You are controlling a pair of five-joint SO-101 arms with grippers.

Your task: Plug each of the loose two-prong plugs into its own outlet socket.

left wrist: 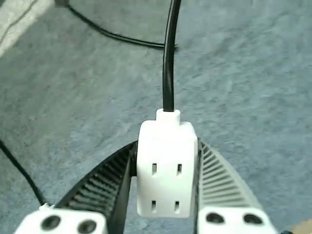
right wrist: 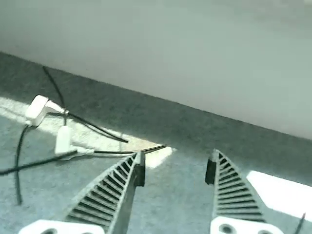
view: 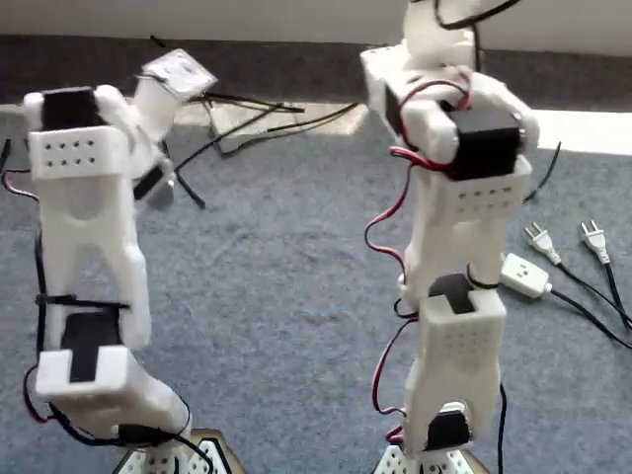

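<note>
White socket block [left wrist: 165,168] pinched in left claw [left wrist: 166,145], right claw [right wrist: 176,163] spread empty, 2 plugs [view: 536,237] [view: 592,235] well apart from both, unplugged.

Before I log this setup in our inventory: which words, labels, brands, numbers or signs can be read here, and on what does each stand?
None can be read.
The outlet block gripped in the left end effector shows four slots and no print.
One loose plug, the other plug and the second outlet block are too small to show any marking.
</note>
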